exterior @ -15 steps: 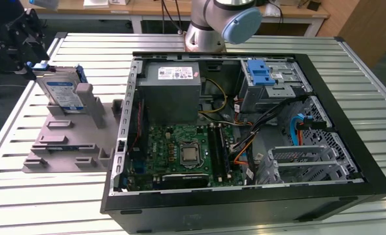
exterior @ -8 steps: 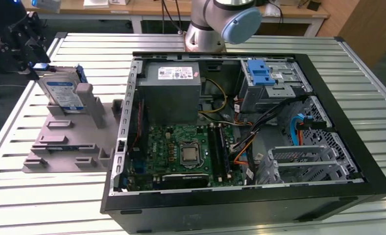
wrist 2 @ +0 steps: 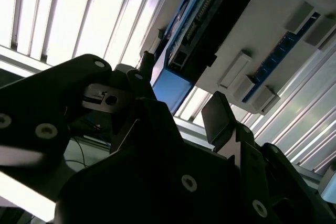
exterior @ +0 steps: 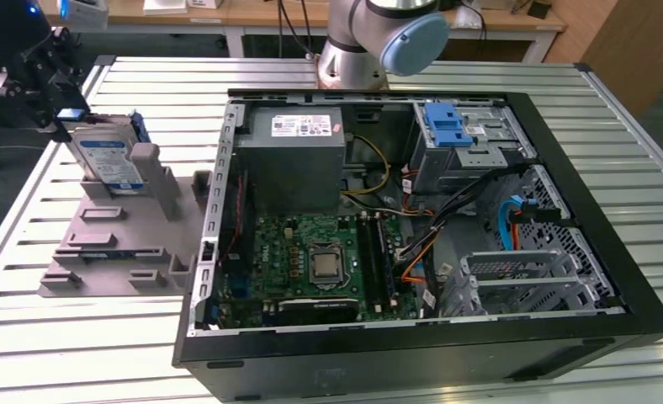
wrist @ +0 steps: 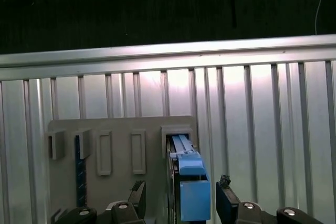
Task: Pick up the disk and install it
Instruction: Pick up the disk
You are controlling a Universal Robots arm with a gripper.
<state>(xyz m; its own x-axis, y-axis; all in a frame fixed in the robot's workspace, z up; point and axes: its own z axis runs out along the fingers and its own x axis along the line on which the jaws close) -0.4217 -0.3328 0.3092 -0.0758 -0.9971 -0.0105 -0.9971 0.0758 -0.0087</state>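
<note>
The black tool (wrist: 181, 187) hangs released just above the disk (wrist: 189, 182), its fingers (wrist: 227, 203) spread to either side of the blue rail end, with a gap on at least one side in the second wrist view. The disk stands on edge in a slot of the grey holder (exterior: 129, 244). The holder lies on the slatted metal counter (exterior: 39, 337), to the exterior view's left of the open computer case (exterior: 421, 210).

even bright light; glare on the table (wrist 2: 63, 19), foreground dark.
</note>
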